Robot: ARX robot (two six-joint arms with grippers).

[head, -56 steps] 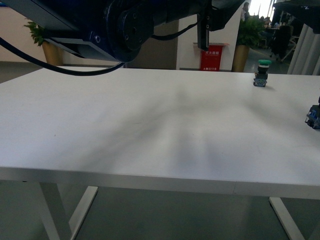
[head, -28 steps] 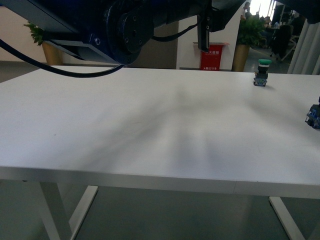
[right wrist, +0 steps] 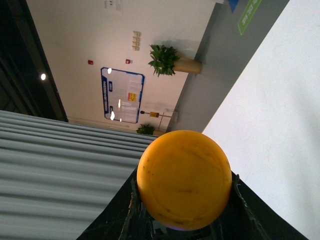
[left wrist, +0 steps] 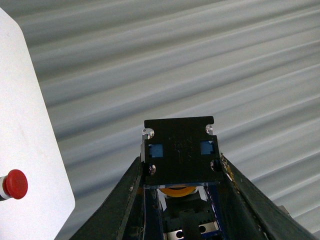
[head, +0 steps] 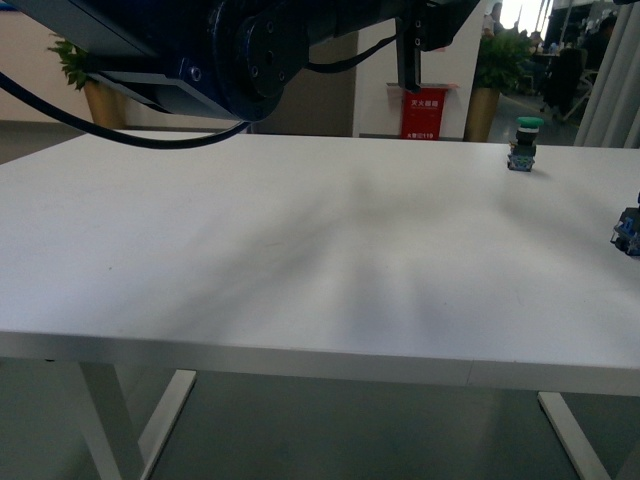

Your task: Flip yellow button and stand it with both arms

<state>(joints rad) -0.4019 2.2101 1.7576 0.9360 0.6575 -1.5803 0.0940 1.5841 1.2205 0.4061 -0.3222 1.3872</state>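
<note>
Yellow button (left wrist: 179, 147) is held aloft in the left wrist view, showing a square black block face with two blue terminals; the left gripper (left wrist: 181, 160) clamps it at the sides. A red-capped switch (left wrist: 14, 184) stands on the white table (left wrist: 30, 125) nearby. Right wrist view: the smooth round yellow cap fills the gap of the right gripper (right wrist: 183, 192), so I cannot tell whether its fingers grip. Front view: the arms (head: 255, 55) hang overhead, round black joint showing, and a green-capped switch (head: 525, 143) stands upright on the matte table
</note>
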